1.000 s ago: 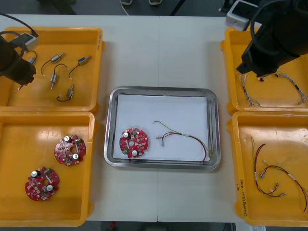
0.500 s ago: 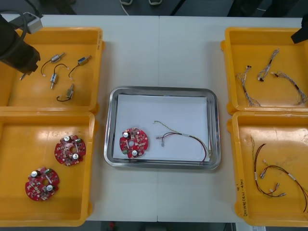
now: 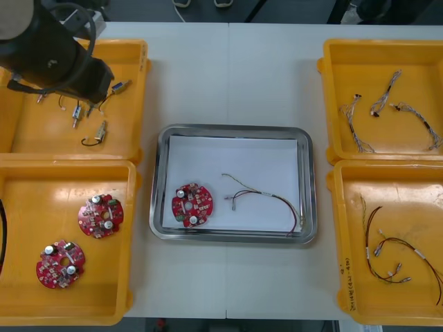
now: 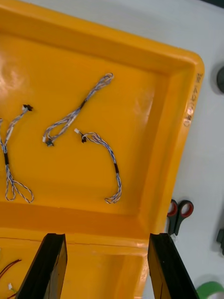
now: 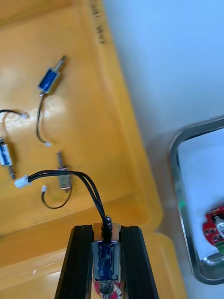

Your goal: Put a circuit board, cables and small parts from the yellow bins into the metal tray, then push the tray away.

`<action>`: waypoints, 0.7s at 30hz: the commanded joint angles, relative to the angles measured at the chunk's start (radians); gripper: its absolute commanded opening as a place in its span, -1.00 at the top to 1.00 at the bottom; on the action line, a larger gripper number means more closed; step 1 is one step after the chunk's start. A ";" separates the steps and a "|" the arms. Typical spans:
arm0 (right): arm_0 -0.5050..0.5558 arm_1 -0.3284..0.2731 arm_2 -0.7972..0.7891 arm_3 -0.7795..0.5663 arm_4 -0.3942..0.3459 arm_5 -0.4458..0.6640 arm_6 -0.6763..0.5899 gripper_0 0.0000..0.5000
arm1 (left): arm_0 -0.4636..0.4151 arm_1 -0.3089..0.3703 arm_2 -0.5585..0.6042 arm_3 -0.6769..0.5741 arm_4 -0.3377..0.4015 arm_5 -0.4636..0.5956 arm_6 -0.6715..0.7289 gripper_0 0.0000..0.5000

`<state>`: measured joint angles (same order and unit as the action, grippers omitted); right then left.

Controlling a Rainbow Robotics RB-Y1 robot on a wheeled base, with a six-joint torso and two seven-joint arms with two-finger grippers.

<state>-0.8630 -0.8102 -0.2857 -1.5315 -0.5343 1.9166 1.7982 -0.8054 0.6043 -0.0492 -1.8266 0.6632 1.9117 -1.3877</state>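
My left gripper is shut on a small metal part with a blue body. Its black cable loops out over the far-left yellow bin. Five more small metal parts lie on that bin's floor. In the front view the left arm hangs over this bin. The metal tray holds a round red circuit board and a red and yellow cable. My right gripper is open and holds nothing, over the wall between the right bins, near twisted blue and white cables.
The near-left bin holds two circuit boards. Blue and white cables lie in the far-right bin, and dark red cables in the near-right one. Scissors lie on the table beside the right bins.
The left arm has swung rightward over the far-left bin. The right arm has pulled back out of the front view from above the far-right bin.
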 commanded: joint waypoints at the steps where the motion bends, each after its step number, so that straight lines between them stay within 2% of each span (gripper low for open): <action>1: -0.034 -0.041 -0.027 0.059 0.014 0.003 -0.019 -1.00 | 0.000 -0.072 -0.098 -0.077 -0.045 0.008 0.225 0.99; 11: -0.062 -0.033 -0.001 0.189 0.002 0.003 0.012 -1.00 | 0.000 -0.147 -0.293 -0.100 -0.117 -0.028 0.414 1.00; 16: -0.113 -0.033 0.013 0.281 0.004 0.003 0.024 -1.00 | 0.002 -0.163 -0.354 -0.071 -0.140 -0.034 0.438 1.00; 21: -0.166 -0.033 0.013 0.392 0.004 -0.039 0.052 -1.00 | 0.002 -0.179 -0.410 -0.003 -0.174 -0.092 0.450 0.99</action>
<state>-0.9506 -0.8102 -0.2847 -1.1681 -0.5300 1.9041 1.8085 -0.8052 0.4541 -0.4243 -1.8537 0.5193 1.8537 -0.9798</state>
